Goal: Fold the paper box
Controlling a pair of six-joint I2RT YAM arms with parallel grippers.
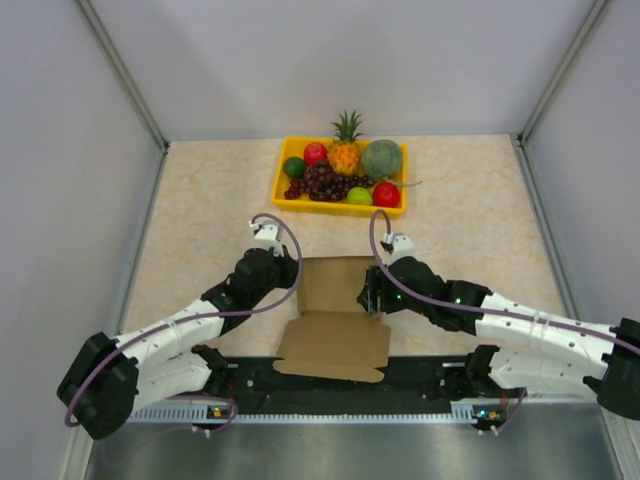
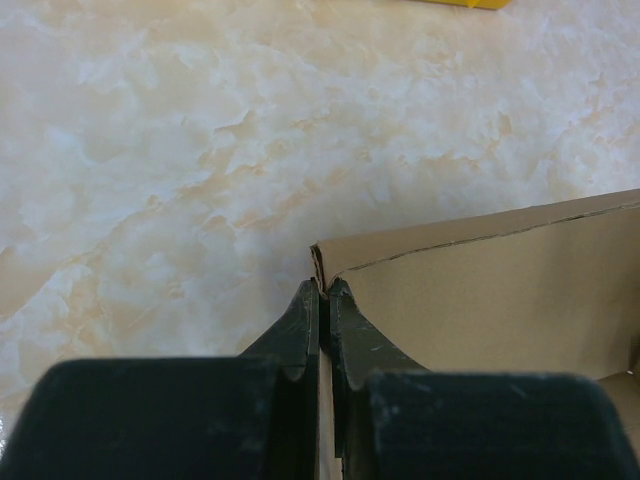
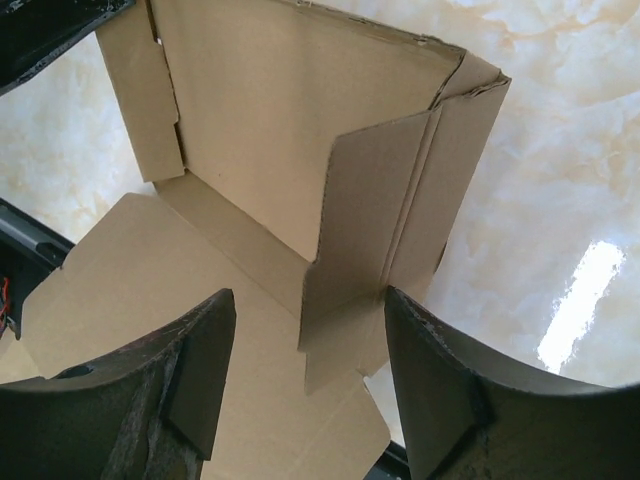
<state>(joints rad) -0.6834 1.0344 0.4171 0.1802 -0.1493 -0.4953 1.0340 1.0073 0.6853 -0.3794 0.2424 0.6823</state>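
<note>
The paper box (image 1: 335, 300) sat on the table (image 1: 200, 220) just in front of the yellow fruit tray (image 1: 330, 206), half made, with its walls up and its front flap flat. The left gripper (image 2: 322, 300) was pressed together, pinching a side wall at the corner nearest the tray. The right gripper (image 3: 305, 300) was spread wide around the other side wall's flap, not squeezing it. I think the left one should hold tight while the right one pushes that flap along its crease slowly, so nothing bends or slides toward the tray
</note>
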